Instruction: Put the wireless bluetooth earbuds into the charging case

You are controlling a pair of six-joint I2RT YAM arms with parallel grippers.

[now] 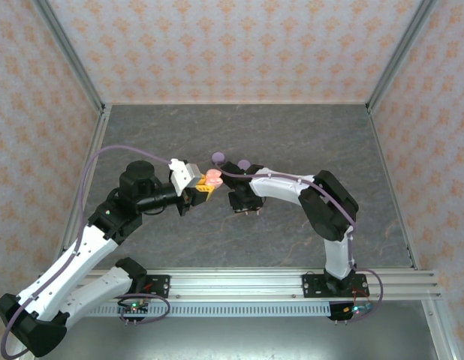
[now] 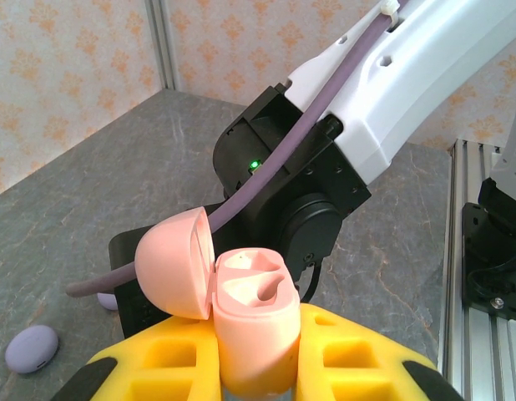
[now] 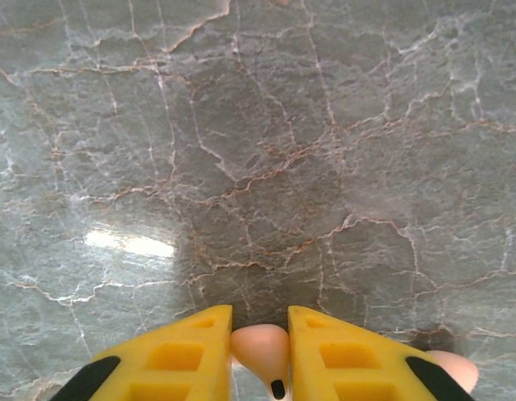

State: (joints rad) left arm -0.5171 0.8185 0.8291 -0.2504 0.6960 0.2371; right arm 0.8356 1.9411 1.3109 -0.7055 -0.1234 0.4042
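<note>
Left arm: reaches in from the near-left corner with the elbow bent and the forearm running right toward the table centre. The left gripper (image 1: 200, 189) is clamped on a glossy pink plastic charging case (image 2: 254, 334), with its yellow fingers (image 2: 170, 359) pressing both flanks of the body. The case is held upright, off the table. Its domed lid (image 2: 174, 263) is hinged open, to the left in the wrist view. Two pale wells show inside; I cannot tell whether either is filled.

Right arm: rises from its base and folds at the elbow, and the forearm runs left. Its black wrist sits just beside the held case. The gripper faces down at the grey veined stone-look table (image 3: 241, 167). The right gripper (image 3: 260, 322) is pinched on a small pink earbud (image 3: 260, 351), whose rounded end sits between the yellow fingertips. A second pink rounded shape (image 3: 452, 369) lies at the outer edge of one finger; I cannot tell what it is.

Two smooth lilac discs (image 1: 217, 157) lie on the table just beyond the grippers.
</note>
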